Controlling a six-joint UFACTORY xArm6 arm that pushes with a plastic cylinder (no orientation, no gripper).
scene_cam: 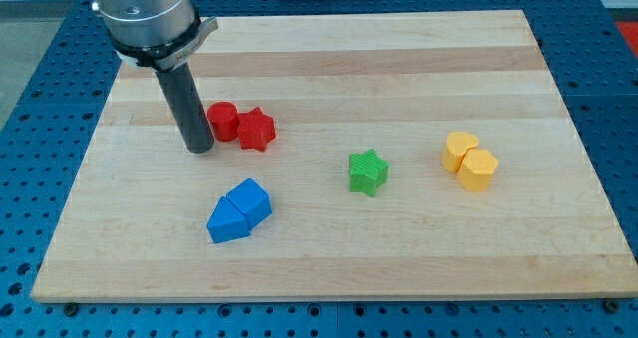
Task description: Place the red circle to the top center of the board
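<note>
The red circle (222, 120) lies on the wooden board (399, 59) at the view's upper left. It touches a red star (256, 130) on its right side. My tip (200, 149) stands just left of the red circle and slightly lower, very close to it or touching it. The dark rod rises from the tip to the arm's grey end at the view's top left.
Two blue blocks (239, 210) lie together below the red pair. A green star (367, 171) sits near the board's middle. Two yellow blocks (470, 161) lie together at the view's right.
</note>
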